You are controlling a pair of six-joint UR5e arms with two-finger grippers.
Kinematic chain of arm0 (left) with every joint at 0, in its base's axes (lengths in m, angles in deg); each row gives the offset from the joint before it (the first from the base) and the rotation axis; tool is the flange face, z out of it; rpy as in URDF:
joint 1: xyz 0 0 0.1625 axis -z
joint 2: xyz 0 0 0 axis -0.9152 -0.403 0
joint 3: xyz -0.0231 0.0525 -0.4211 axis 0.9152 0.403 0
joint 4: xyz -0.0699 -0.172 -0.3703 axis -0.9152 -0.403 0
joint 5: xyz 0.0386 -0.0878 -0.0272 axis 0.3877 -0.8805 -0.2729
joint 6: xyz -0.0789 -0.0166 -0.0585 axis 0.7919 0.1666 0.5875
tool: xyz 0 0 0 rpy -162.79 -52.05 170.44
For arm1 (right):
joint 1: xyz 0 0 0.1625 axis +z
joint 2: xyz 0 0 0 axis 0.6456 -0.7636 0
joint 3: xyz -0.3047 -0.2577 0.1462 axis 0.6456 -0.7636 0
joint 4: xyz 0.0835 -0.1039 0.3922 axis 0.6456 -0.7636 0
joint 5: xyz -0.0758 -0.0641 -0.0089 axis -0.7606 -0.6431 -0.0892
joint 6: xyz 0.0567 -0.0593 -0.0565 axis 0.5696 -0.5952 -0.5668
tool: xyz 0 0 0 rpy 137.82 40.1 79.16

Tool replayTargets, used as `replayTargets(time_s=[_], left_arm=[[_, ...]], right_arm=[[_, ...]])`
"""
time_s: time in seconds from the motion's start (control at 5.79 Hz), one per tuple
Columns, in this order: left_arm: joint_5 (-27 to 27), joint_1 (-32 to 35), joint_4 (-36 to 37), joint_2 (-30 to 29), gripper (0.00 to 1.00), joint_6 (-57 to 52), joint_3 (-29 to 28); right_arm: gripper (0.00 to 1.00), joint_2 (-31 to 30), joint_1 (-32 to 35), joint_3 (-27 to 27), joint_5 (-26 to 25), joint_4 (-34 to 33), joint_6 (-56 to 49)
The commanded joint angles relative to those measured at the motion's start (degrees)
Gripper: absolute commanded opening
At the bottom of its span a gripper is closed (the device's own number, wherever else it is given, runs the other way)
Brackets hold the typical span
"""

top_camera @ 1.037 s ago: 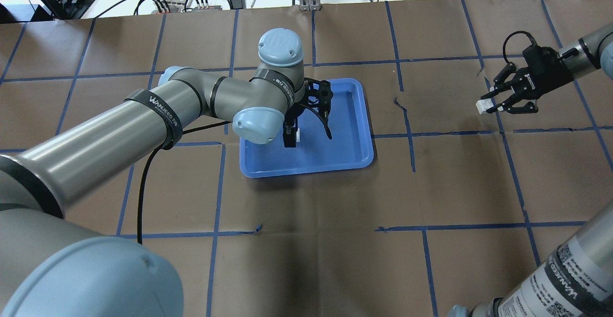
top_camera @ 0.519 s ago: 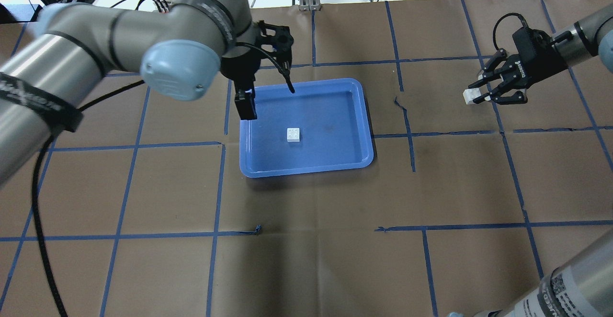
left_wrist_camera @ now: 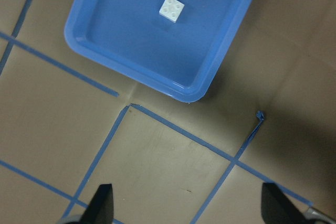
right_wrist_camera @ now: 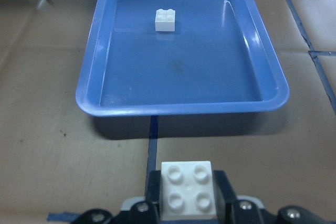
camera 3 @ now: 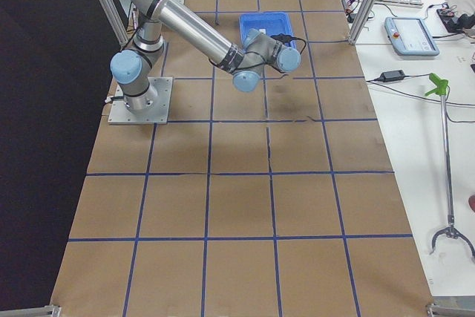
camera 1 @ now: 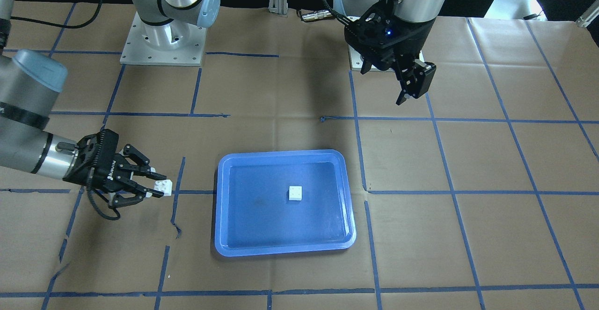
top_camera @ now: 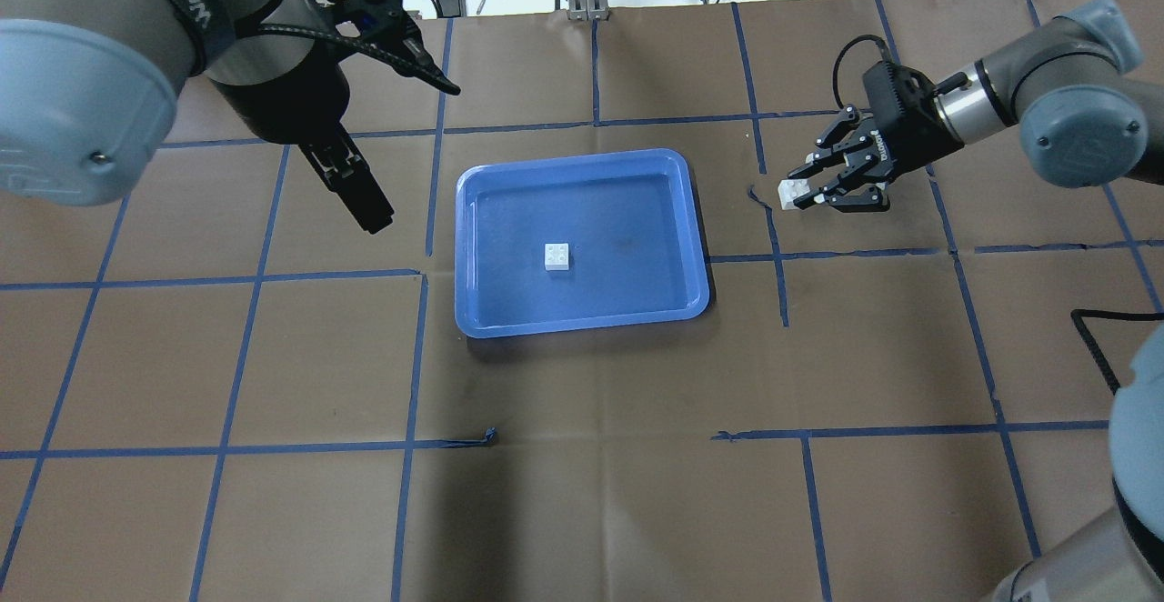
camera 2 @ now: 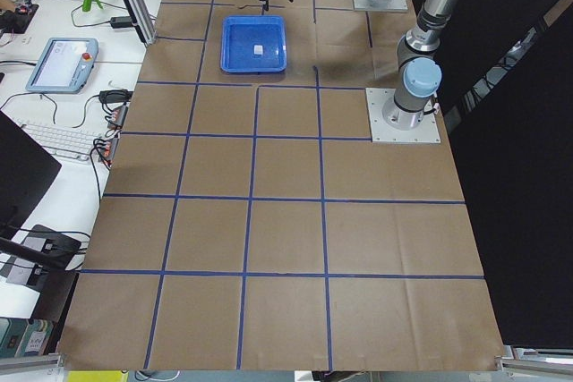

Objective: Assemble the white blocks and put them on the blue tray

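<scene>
**One block down on the tray, the other in the right gripper's grip**

A white block (top_camera: 558, 256) sits alone near the middle of the blue tray (top_camera: 637, 284). It is a small square brick with four round studs facing up, touching nothing but the glossy floor. The second white block (right_wrist_camera: 187, 190) looks just the same. It is pinched at the fingertips of the right gripper (top_camera: 809, 187), with its studs turned towards the wrist camera. That gripper hangs over the brown paper (top_camera: 582, 493) near the tray's right side, outside the rim. The left gripper (top_camera: 416, 155) has its fingers spread wide and holds nothing. It is off to the tray's left, well apart from it.

The sides of the held brick are covered by the finger pads in the wrist view, but its studded face is wholly in the frame. From the left wrist only two dark fingertips show at the bottom edge. In the left side view the tray block is just a small white spot, and from the right end the arm's own wrist hides its gripper.

A second ago the left gripper was down over the block on the tray. Half a second ago it was lifted over the far left corner, and now it has cleared the tray. The tray block has not shifted. The right gripper has carried its brick inward, closer to the tray.
</scene>
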Motion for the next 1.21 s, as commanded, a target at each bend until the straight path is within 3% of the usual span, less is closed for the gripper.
replayTargets(time_s=[0.0,0.17,0.35,0.69,1.04], left_arm=[[-0.26,-5.34,0.38,-0.05,1.00,21.42,0.31],[0.09,-5.53,-0.40,0.03,1.00,32.84,0.30],[0.00,-5.53,-1.54,-1.10,1.00,40.87,-1.52],[-0.17,-5.53,-0.94,-1.20,1.00,44.73,-1.54],[-0.17,-5.53,-0.84,-0.93,1.00,44.73,-1.63]], right_arm=[[0.31,0.69,10.39,5.12,1.19,-22.39,23.25],[0.31,1.91,16.27,6.62,1.03,-33.93,35.23],[0.31,3.93,21.20,6.81,0.50,-40.04,41.88],[0.31,9.28,22.48,6.81,0.23,-45.88,42.47],[0.31,11.33,22.75,6.90,0.41,-47.31,42.56]])
